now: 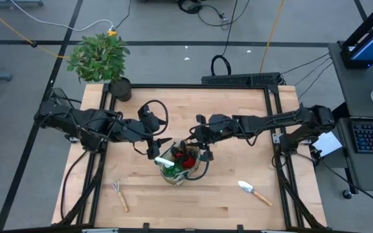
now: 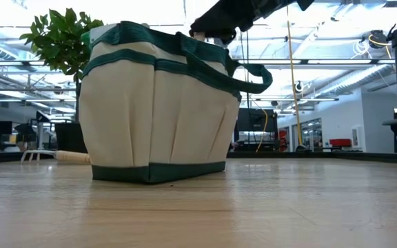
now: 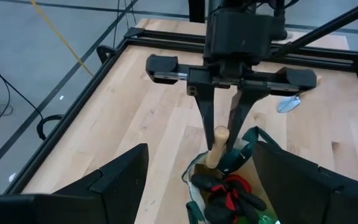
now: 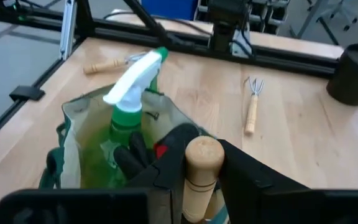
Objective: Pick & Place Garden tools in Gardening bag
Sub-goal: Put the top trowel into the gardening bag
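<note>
The beige gardening bag (image 1: 171, 175) with green trim stands at the table's middle (image 2: 157, 103). A green spray bottle (image 4: 131, 99) and red-and-black gloves (image 3: 229, 190) are inside it. My right gripper (image 3: 221, 140) hangs over the bag's mouth, shut on a wooden-handled tool (image 4: 202, 163) whose lower end is hidden in the bag. My left gripper (image 3: 201, 186) stands open just left of the bag (image 1: 153, 147), its fingers wide apart and touching nothing. A rake (image 1: 120, 194) and a trowel (image 1: 254, 192) lie flat on the table near its front edge. My right gripper pinches the tool's wooden handle just under its rounded top end (image 3: 220, 134) between its two fingers (image 3: 205, 115). It comes from the table's right, slanting down, fingers across the handle. The tool stands nearly upright, its lower part down inside the bag.
A leafy plant (image 1: 101, 57) in a black pot (image 1: 120, 88) stands at the far left corner. A fork-headed tool (image 4: 252, 106) lies on the table left of the bag. Bare wood shows right of the bag and along the far side.
</note>
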Action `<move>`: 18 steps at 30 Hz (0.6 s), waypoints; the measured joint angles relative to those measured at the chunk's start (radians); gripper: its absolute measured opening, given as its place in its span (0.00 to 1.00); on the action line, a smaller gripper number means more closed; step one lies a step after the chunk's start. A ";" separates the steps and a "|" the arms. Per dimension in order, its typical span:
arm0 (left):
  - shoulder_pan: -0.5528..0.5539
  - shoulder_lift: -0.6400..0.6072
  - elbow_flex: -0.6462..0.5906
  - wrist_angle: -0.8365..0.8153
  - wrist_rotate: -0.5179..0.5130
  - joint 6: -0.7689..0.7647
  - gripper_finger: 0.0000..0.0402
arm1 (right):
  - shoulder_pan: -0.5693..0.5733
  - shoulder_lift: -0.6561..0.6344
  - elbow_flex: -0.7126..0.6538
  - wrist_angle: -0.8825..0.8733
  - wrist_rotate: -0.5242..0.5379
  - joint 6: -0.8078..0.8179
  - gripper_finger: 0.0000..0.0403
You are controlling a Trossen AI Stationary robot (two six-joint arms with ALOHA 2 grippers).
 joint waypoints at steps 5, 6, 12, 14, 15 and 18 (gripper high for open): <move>0.000 0.000 0.000 0.000 0.000 0.001 0.74 | 0.000 0.001 0.000 -0.023 0.002 0.000 0.26; 0.000 0.000 0.000 0.000 0.000 0.001 0.74 | 0.000 0.001 0.000 -0.022 0.003 0.000 0.27; 0.000 0.000 0.000 0.000 0.000 -0.003 0.74 | 0.000 0.001 0.000 -0.022 0.032 0.000 0.34; 0.000 0.000 0.000 -0.001 0.001 -0.003 0.74 | 0.000 0.001 0.000 -0.022 0.060 -0.004 0.37; 0.000 0.000 0.000 -0.001 0.001 -0.003 0.74 | 0.000 -0.001 0.000 -0.021 0.072 -0.008 0.39; 0.000 0.000 0.000 -0.001 0.001 -0.007 0.74 | 0.006 -0.023 0.000 0.005 0.089 -0.022 0.42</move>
